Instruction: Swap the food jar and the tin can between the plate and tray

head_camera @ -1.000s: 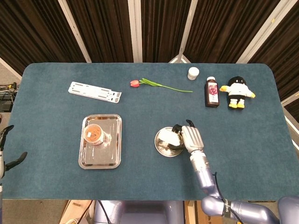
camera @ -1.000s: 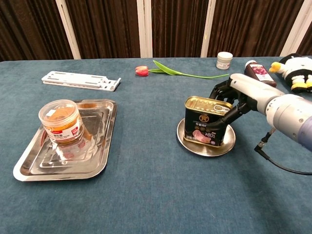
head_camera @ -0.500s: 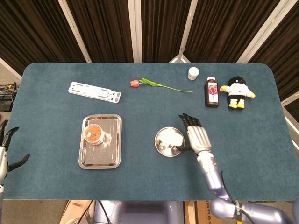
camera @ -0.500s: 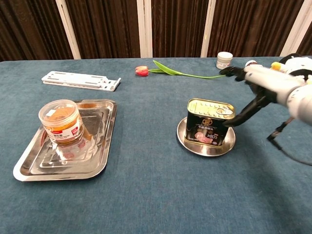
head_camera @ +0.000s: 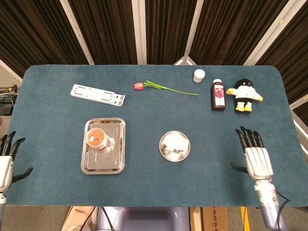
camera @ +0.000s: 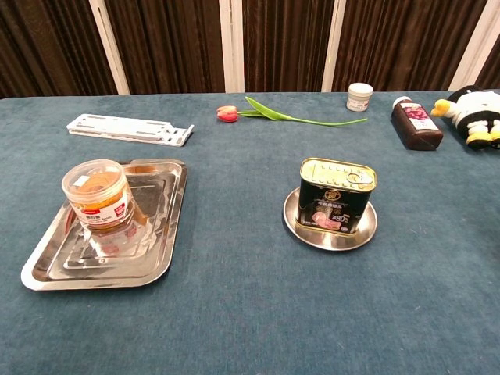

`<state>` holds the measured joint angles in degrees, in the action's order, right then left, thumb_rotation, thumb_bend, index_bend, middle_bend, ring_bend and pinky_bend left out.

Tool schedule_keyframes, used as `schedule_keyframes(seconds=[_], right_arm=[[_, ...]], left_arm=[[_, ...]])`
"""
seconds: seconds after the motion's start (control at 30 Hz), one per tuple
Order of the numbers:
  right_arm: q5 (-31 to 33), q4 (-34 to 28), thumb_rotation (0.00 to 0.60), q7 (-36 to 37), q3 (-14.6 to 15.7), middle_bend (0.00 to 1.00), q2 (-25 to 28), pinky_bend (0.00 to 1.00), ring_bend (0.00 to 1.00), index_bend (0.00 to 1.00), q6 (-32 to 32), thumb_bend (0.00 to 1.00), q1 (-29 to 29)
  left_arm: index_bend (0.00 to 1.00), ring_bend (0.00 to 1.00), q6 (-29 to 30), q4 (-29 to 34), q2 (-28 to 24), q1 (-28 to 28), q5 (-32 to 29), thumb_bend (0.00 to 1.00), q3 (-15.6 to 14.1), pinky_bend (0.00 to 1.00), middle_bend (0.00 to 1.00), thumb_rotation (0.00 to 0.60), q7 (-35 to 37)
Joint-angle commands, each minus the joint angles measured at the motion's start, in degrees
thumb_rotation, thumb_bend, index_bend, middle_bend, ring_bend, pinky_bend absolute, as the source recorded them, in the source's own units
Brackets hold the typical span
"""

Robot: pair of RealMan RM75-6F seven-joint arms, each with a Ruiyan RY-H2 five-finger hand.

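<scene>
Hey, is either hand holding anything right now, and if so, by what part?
Nothing is held. The left hand and right hand are both open, fingers spread, away from the can and jar.

Bench (head_camera: 144, 192) covered in teal-blue felt-like cloth, corners rounded. Behind it, dark brown pleated curtains (camera: 172, 47) divided by pale vertical and slanted frame strips (camera: 230, 45). Light even, soft shadows. Grey floor and cables visible past the bench's left edge (head_camera: 6, 91).
</scene>
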<state>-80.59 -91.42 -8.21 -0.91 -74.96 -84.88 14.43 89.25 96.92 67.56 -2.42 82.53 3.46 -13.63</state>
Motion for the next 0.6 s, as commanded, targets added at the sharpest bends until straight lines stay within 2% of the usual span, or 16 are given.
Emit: schedule_keyframes(seconds=[0.03,0.3,0.6], right_arm=[[-5.35,4.1,0.6,1.76,2.99,0.02,0.27,0.0,0.0,0.05,-2.38,0.03,-2.41],[-7.98,5.94,0.6,1.21,3.12,0.02,1.16,0.0,0.0,0.05,-2.76,0.03,-3.17],[-8.07,5.09,0.6,0.79,2.25,0.02,2.2,0.0,0.0,0.05,-2.27,0.03,-3.99]], left_arm=[[0.17,0.0,-1.07,1.63,-0.82,0.25,-0.13,0.15,-0.99,0.02,0.0,0.6,-0.55],[0.16,0.0,-1.77,1.74,-1.68,0.32,0.49,0.15,-1.65,0.02,0.0,0.6,0.45],[0.16,0.0,-2.17,-1.63,-0.49,-0.85,3.18,0.15,-1.55,0.02,0.0,0.6,2.93]])
